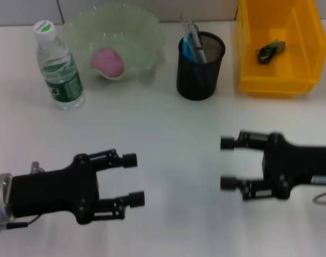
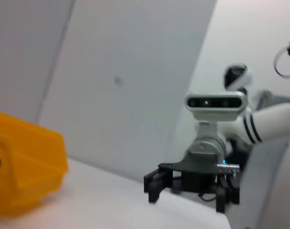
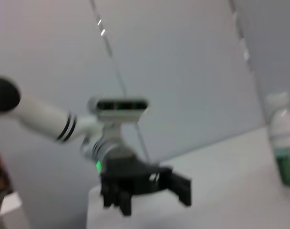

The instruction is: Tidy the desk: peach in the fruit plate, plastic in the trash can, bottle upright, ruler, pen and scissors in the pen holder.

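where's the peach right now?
Head view: the peach sits inside the fruit plate at the table's far left, between the upright bottle and the pen holder.

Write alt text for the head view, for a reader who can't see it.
Two black robot end effectors, left and right, hover open and empty over a white desk. Behind them stand an upright water bottle, a glass plate holding a peach, a mesh pen holder with stationery, and a yellow bin containing a wrapper.
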